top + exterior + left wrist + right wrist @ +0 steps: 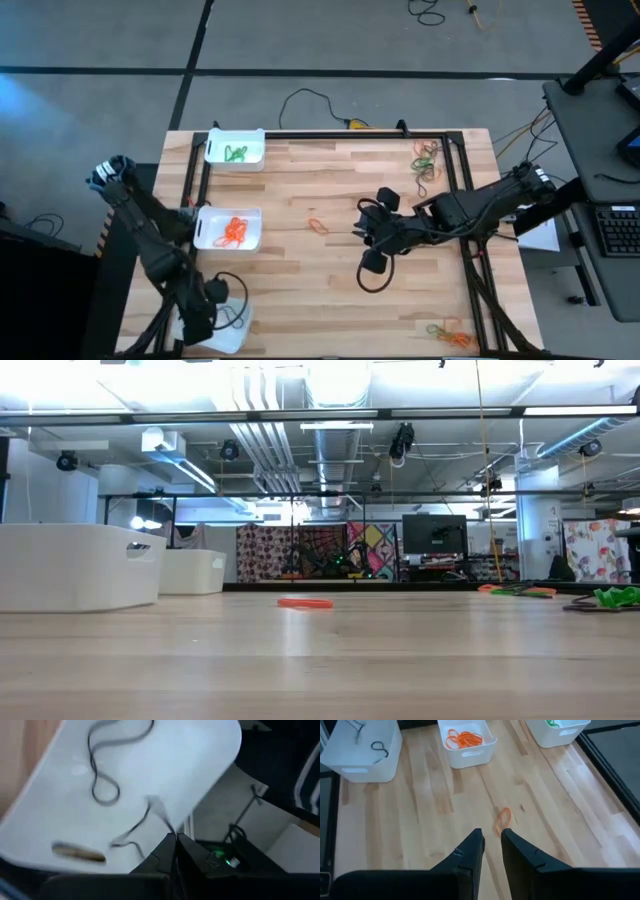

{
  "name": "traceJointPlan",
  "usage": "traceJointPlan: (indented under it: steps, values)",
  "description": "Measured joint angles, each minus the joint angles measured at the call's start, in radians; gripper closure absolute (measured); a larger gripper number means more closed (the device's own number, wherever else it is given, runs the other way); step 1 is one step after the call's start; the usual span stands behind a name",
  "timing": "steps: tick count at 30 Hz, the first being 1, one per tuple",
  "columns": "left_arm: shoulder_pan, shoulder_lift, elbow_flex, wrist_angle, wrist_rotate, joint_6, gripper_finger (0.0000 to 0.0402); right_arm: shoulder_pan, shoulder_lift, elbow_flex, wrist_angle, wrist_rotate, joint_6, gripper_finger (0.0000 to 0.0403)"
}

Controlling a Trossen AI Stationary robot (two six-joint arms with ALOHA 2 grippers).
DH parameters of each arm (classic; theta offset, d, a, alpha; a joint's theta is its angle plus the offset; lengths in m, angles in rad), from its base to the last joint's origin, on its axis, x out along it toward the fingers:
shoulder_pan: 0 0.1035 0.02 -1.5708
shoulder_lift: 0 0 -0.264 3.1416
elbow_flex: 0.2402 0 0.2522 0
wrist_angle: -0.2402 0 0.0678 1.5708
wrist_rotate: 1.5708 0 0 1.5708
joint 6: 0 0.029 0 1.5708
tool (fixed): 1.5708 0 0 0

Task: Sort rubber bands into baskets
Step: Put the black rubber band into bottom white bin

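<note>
High view first: the left hand (200, 319) hangs over the shallow white plastic basket (236, 338) at the bench's near left corner, fingers pressed together with a thin black rubber band (159, 815) trailing from their tips; more black bands (102, 790) lie inside. Along the wooden bench's (300, 290) left edge, the middle basket (250, 238) holds orange bands (232, 232) and the far-corner basket (250, 152) green ones (236, 153). One loose orange band (317, 226) lies mid-bench. The right hand (491, 845) hovers near it, fingers slightly parted and empty. Mixed bands sit at the far right (426, 154) and near right (447, 332) corners.
</note>
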Motion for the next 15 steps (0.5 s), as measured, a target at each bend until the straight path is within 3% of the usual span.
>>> traceJointPlan:
  steps: [8,15]
  values:
    - [0.075,0.142,-0.011,0.001,-0.027,0.182,0.0402,0.003,0.003,0.000,0.011,-0.038,0.043,0.0329]
    - [0.093,0.240,-0.014,-0.041,-0.116,0.246,0.0400,0.002,0.006,0.000,0.008,-0.034,0.040,0.0318]
